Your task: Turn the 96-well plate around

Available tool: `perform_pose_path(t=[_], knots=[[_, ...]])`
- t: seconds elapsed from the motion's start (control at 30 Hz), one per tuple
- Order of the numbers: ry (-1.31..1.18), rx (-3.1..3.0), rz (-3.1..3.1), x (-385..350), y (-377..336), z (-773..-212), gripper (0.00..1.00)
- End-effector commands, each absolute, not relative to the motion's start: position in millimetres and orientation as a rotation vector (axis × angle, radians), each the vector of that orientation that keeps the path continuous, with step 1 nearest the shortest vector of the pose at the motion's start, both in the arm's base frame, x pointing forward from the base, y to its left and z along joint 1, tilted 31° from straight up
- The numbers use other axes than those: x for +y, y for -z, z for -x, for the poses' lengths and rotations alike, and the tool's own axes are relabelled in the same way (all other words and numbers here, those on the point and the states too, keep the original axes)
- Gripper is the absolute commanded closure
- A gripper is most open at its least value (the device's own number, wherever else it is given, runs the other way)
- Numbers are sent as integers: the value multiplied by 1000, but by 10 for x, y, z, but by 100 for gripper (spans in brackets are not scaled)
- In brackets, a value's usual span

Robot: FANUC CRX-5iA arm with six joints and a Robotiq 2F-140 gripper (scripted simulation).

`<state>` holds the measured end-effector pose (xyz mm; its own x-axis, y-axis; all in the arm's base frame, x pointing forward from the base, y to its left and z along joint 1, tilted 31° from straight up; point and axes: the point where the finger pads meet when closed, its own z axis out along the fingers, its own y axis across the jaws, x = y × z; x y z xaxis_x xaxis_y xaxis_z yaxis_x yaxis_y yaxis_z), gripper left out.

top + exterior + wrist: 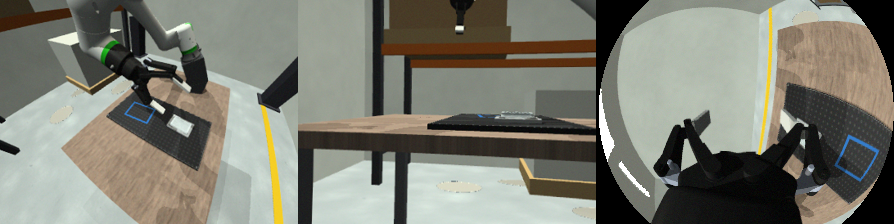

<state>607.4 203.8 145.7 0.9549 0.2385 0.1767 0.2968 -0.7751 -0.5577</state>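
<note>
The clear 96-well plate sits in the nest on the black deck, at the deck's right half. It also shows in the exterior view, lying flat on the deck. The blue taped outline of spot B1 lies to the plate's left and is empty; it also shows in the wrist view. My gripper hangs high above the deck, between B1 and the plate, wide open and empty. In the wrist view its fingers stand apart with nothing between them. I cannot make out the plate's cut corner.
The deck lies on a wooden table. A grey box on a wooden-rimmed platform stands at the back left. A yellow floor line runs along the right. A dark post base stands at the far right.
</note>
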Motion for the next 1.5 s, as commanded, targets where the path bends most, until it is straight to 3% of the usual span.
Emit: perform_pose_path(t=[0.0,1.47], knots=[[104,-371,2532,1942,-1498,-5998,0],[-14,-112,3027,476,-2343,-5226,0]])
